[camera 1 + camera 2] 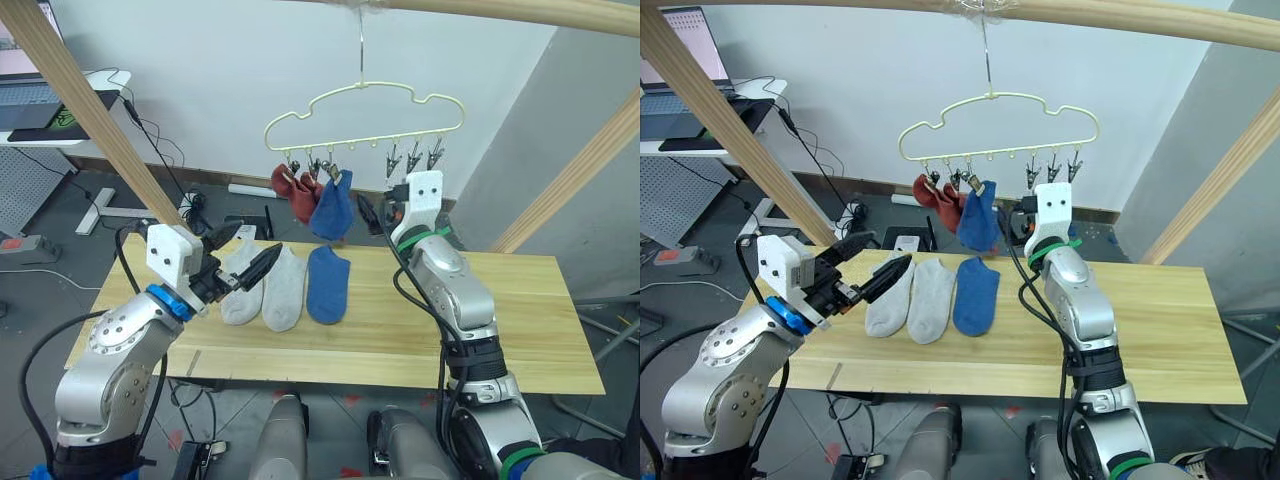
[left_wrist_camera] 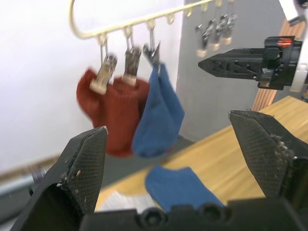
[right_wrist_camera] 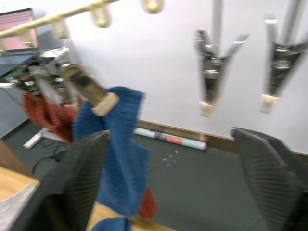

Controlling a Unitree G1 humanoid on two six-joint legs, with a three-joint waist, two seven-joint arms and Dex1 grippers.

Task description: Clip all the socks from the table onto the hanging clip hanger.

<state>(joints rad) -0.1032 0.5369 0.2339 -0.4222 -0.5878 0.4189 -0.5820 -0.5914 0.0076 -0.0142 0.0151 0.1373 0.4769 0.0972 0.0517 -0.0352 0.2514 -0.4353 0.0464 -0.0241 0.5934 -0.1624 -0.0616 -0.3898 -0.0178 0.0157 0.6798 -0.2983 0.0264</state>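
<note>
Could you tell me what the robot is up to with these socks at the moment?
It is clipping socks onto the hanger. Two red socks and one blue sock hang there already; two grey socks and a blue one lie on the table. Both grippers are open and empty: the left above the grey socks, the right raised near the free clips.

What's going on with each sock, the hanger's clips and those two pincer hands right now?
Rust red socks: two, clipped on the hanger.
Hanging blue sock: clipped.
Blue sock on the table: lying flat.
Grey socks: two, flat on the table.
Clip hanger: three clips free.
Left pincer: open, holding nothing.
Right pincer: open, holding nothing.
</note>
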